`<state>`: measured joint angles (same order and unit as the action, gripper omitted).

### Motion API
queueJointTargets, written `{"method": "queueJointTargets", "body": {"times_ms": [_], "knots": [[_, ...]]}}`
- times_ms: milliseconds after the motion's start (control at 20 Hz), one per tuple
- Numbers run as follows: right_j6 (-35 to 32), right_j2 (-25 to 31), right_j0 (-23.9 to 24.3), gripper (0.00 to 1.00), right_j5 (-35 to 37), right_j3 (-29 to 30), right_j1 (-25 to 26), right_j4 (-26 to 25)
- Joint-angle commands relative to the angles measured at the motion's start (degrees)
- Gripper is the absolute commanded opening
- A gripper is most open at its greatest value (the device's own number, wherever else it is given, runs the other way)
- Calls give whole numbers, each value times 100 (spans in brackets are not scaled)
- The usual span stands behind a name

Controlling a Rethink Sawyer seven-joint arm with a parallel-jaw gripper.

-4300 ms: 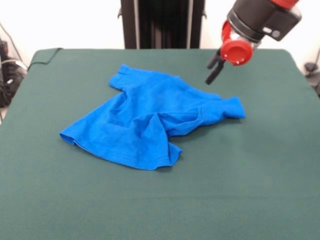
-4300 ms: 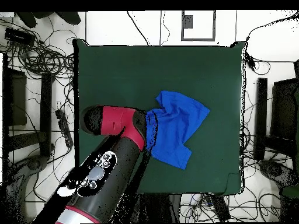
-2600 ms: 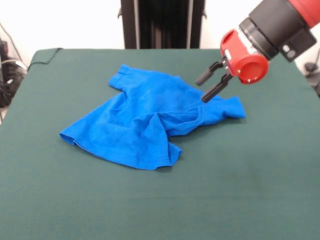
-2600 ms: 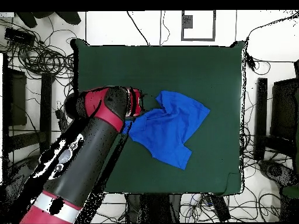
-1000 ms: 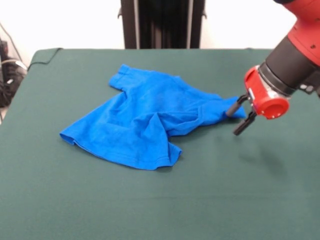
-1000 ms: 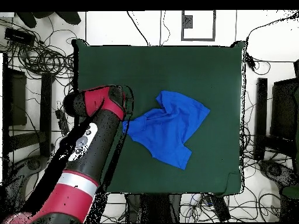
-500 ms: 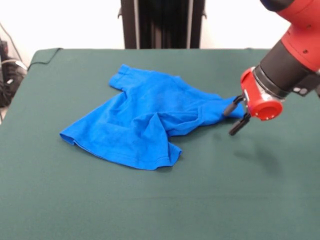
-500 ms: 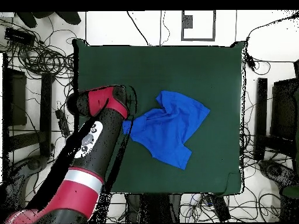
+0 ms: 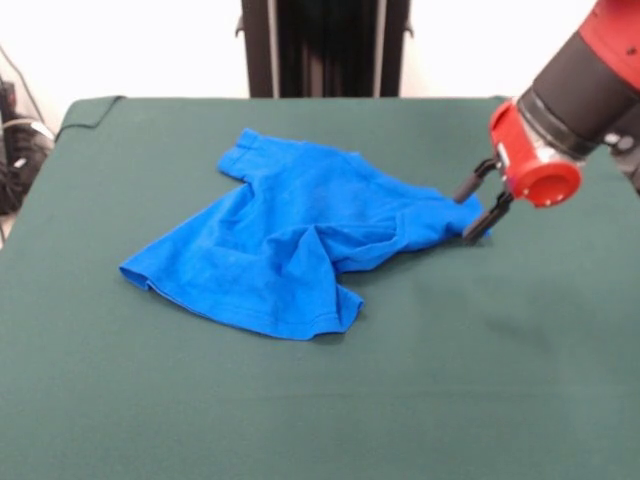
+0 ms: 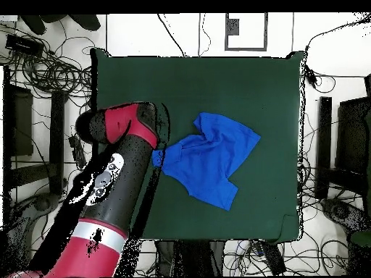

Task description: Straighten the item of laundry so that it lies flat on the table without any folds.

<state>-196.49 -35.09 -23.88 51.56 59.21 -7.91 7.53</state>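
Observation:
The item of laundry (image 9: pixel 300 240) is a bright blue T-shirt lying crumpled on the green table (image 9: pixel 500 380), with folds through its middle and a doubled-over hem at the front. One sleeve reaches out to the right. My gripper (image 9: pixel 470 211) is open at that sleeve's tip, one finger behind it and one in front, well above the cloth. In the overhead view the shirt (image 10: pixel 210 159) lies right of centre on the table (image 10: pixel 217 79), and the arm (image 10: pixel 119 166) covers the gripper at the shirt's left tip.
A black column (image 9: pixel 325 45) stands behind the table's far edge. The green cloth is rumpled at the far left corner (image 9: pixel 90 108). Cables (image 10: pixel 43 65) and stands ring the table in the overhead view.
The gripper swung from above the shirt out to the right, dropped a little, then moved back over the sleeve tip. The shirt has not moved.

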Motion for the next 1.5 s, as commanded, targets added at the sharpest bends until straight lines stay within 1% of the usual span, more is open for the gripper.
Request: {"method": "queueJointTargets", "body": {"times_ms": [50, 300, 550, 800, 1250, 1500], "knots": [[831, 943, -64, 100, 399, 561, -53, -197], [577, 978, -131, 100, -51, 732, 142, -263], [334, 875, -259, 100, -108, 776, 295, -299], [309, 865, -277, 100, -190, 824, 366, -331], [191, 779, -327, 100, -239, 925, 440, -556], [135, 831, -321, 100, -473, 1024, 498, -665]]}}
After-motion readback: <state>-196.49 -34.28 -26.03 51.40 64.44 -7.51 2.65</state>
